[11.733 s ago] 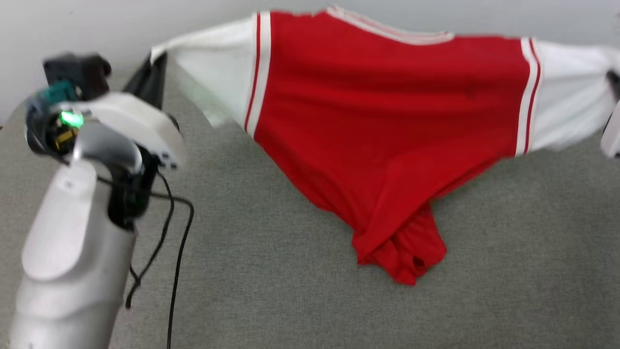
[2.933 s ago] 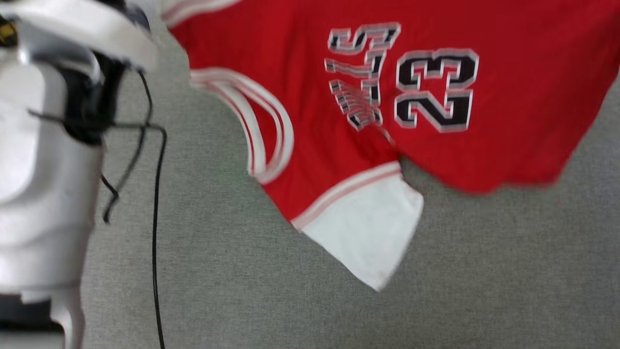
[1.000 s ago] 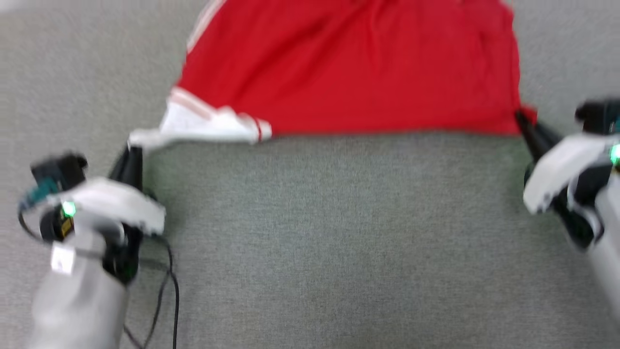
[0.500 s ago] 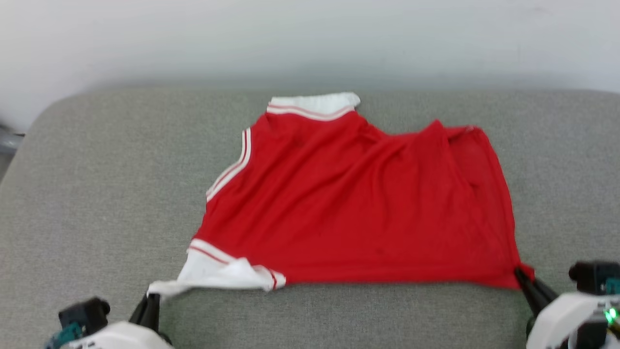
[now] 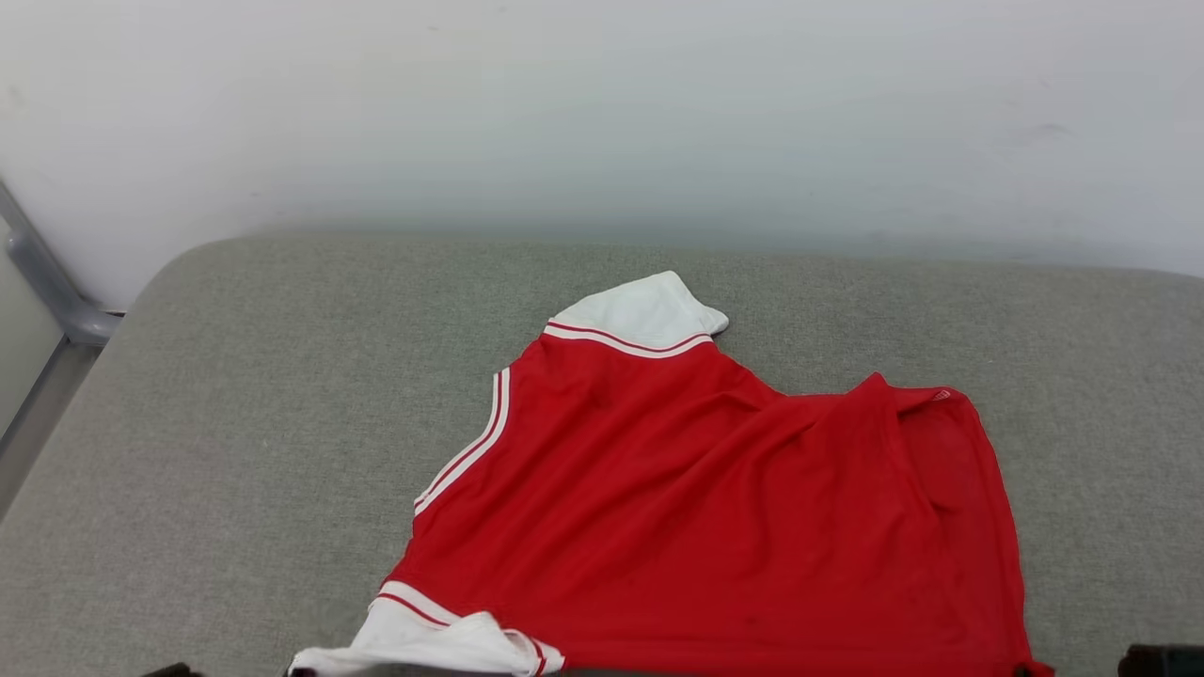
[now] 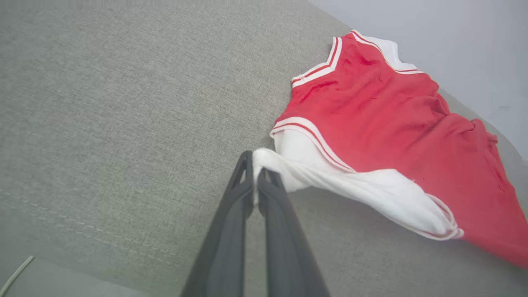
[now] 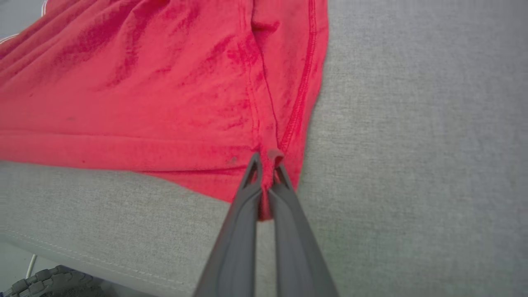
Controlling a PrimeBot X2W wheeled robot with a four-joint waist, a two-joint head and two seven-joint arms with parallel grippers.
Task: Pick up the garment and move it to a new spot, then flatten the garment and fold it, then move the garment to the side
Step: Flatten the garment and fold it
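One garment (image 5: 715, 527) (two corners in jaws)

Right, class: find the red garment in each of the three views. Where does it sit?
Head view: garment centre to lower right, cut by the bottom edge.
Left wrist view: garment upper right; left claw pinches its white sleeve.
Right wrist view: garment upper left; right claw pinches its hem corner.
Shared landmark: the grey cushion beneath it.

Garment (image 5: 715, 527) is red, plain on this face; sleeves (image 5: 644, 306) white, trim (image 5: 625, 340) white with thin red stripes. Cushion (image 5: 235, 395) is grey-green, fine woven fleck. Wall (image 5: 602, 113) pale grey-white. My left gripper (image 6: 255, 165) and right gripper (image 7: 267, 163) are dark grey.
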